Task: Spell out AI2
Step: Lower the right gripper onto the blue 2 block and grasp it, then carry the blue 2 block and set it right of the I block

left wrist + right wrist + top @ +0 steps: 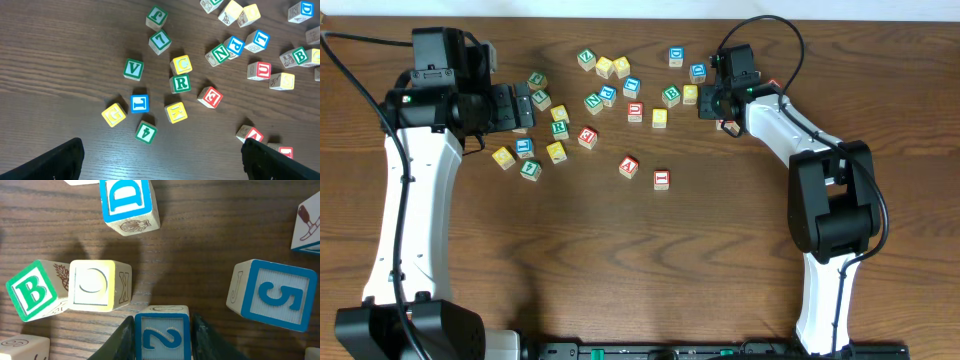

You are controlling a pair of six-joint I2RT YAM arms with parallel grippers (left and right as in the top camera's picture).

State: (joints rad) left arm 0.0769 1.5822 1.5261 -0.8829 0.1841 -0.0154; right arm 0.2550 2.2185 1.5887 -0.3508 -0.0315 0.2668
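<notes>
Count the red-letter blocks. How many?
4. Red U block mid-cluster, red E block lower left of it, red A block and red I block apart below. More may hide by the right arm.

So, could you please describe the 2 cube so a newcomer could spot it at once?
On the right side of the table, find the right gripper. The 2 cube sits directly between its fingers, near a yellow cube and a green B. Unlike the neighbouring blue D and blue 5, its white face shows a blue-framed blue 2.
</notes>
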